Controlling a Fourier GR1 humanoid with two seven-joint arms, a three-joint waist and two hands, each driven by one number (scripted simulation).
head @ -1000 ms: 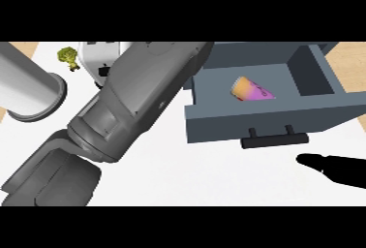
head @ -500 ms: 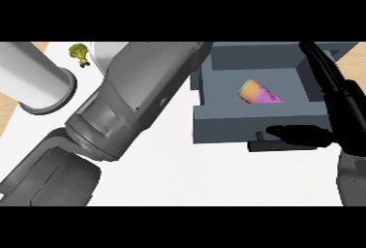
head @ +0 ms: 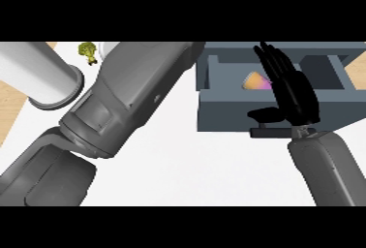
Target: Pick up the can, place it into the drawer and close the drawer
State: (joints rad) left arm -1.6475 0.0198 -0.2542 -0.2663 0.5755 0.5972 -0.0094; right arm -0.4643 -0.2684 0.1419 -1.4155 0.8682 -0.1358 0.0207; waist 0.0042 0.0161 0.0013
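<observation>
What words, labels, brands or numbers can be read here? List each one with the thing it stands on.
None: no readable text, number or sign shows in the head view.
The grey drawer has a plain front.
The orange and pink can inside it shows colour only, no legible label.
The white cylinder at the upper left is blank.
The right hand and the grey left forearm carry no markings.

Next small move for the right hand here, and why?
Probably press the right hand forward against the drawer front to start closing it. The hand is open, fingers straight, lying over the grey drawer's front above its dark handle, and the drawer stands open with an orange and pink object inside. The left forearm fills the view's left; its hand is out of sight.
</observation>
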